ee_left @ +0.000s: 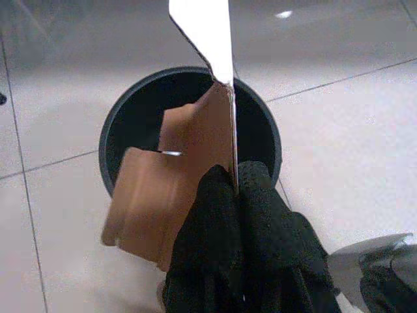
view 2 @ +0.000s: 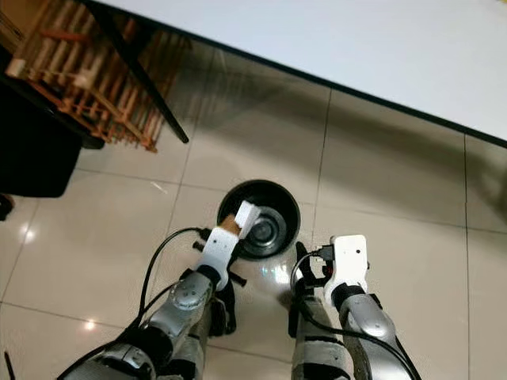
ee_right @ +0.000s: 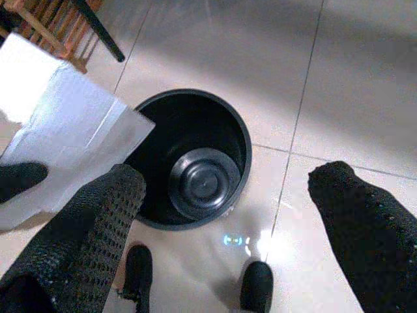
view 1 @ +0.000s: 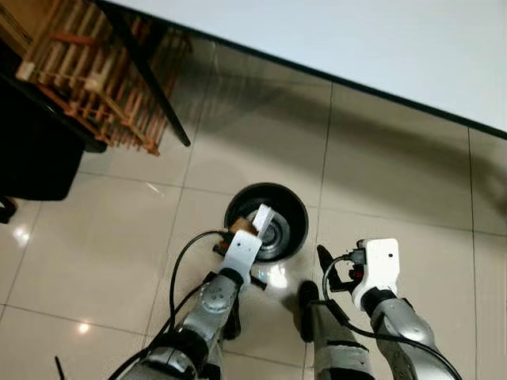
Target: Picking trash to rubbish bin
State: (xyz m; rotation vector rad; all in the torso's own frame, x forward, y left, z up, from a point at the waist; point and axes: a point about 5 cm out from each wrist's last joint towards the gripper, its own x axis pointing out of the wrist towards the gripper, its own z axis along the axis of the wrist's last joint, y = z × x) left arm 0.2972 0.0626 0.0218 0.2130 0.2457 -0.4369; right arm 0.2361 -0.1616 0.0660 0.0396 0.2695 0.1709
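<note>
My left gripper (ee_left: 233,189) pinches a piece of cardboard (ee_left: 176,176) over the near-left rim of the black bin (view 1: 267,222) on the floor. My right gripper (ee_right: 221,215) hangs spread wide, near right of it.

A black rubbish bin (view 1: 269,222) is seen on a floor (view 1: 396,158) of glossy beige tiles crossed by thin dark grout lines. The flattened carton (ee_left: 195,163) is shown brown on one face and white on the other. The fingers (ee_left: 260,241) of the left gripper (ee_left: 236,189) are black with a dotted texture. A light wooden slatted rack (view 1: 95,71) is seen beside a white table top with a dark edge.
</note>
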